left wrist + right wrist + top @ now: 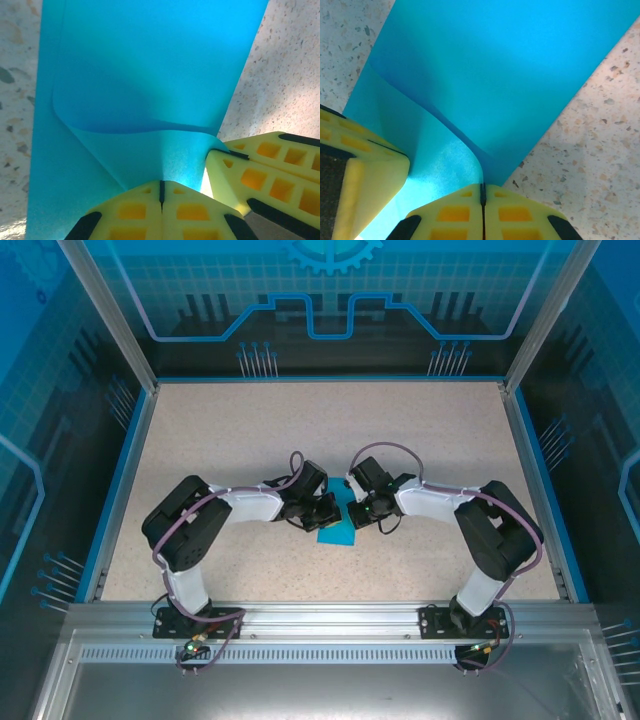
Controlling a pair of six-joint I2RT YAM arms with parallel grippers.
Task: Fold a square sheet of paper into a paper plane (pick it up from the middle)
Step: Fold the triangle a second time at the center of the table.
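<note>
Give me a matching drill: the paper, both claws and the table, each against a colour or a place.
Things:
1 paper
2 left claw
3 right claw
4 table

Descriptions:
a speckled beige
b cyan-blue, curling up
c shut on the sheet, on the right in the top view
d shut on the sheet, on the left in the top view

Pairs: 1-b, 2-d, 3-c, 4-a

The square sheet of paper (150, 75) is thin paper, smooth and matt, with a faint sheen along its curl. The 2 fingers of the left gripper (161, 192) and of the right gripper (482, 195) are matt yellow moulded plastic with black inserts. The table (250, 440) is speckled, stone-like and matt. The rail (330, 615) along its near edge is brushed metal.
</note>
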